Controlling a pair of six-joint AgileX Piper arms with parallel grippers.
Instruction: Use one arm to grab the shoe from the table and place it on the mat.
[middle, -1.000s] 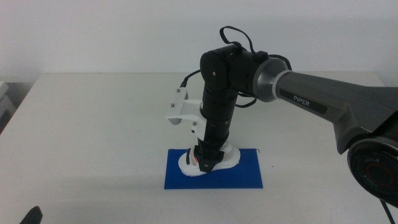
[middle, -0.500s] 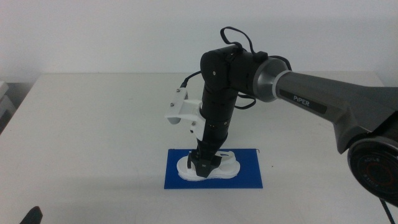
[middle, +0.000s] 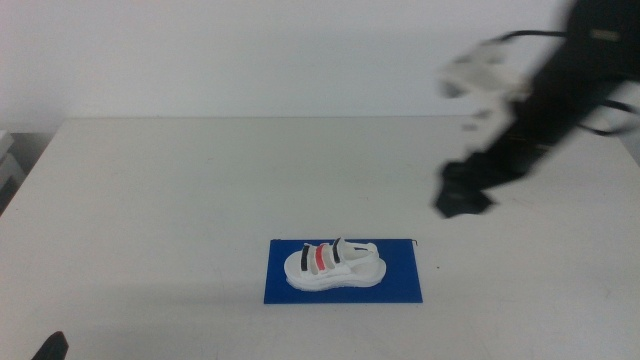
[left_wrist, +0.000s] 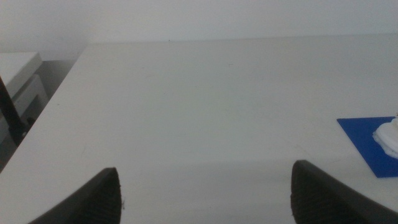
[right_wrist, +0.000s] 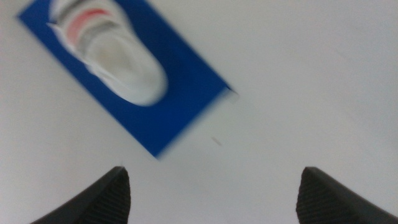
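Observation:
The white shoe with black and red straps lies flat on the dark blue mat near the table's front middle. It also shows in the right wrist view on the mat. My right gripper is blurred, raised above the table to the right of the mat, jaws open and empty. My left gripper is open and empty low over the table's front left; the mat's corner and the shoe's edge show in its view.
The off-white table spreads around the mat. A grey-white unit stands off the table's left edge. A dark tip of the left gripper shows at the bottom left edge of the middle view.
The right gripper let go of the shoe on the mat, lifted and swung away up and to the right. The shoe now lies flat and free.

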